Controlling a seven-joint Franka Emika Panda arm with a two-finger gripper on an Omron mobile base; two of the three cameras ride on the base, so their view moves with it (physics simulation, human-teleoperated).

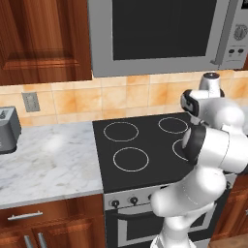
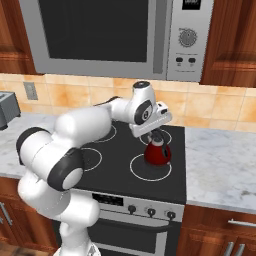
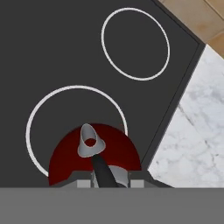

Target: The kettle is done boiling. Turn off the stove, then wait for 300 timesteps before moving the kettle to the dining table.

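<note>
The red kettle (image 2: 158,154) is held above the front right ring of the black stove (image 2: 100,176), its dark handle arching upward. My gripper (image 2: 152,134) hangs straight over it, down at the handle. From the hand camera the kettle (image 3: 65,157) lies just below, grey spout pointing away. My gripper (image 3: 109,183) looks closed, and the dark handle runs between two fingertips (image 3: 85,183) that hold it. In the left base view my arm hides the kettle, and the stove (image 1: 145,172) shows bare rings. The dining table is out of view.
Dark knobs (image 2: 132,208) line the steel front panel, also seen from the left (image 1: 115,203). A steel microwave (image 2: 100,35) hangs above the cooktop. Marble counter (image 2: 220,170) lies to the right of the stove. A toaster (image 1: 7,128) sits on the left counter.
</note>
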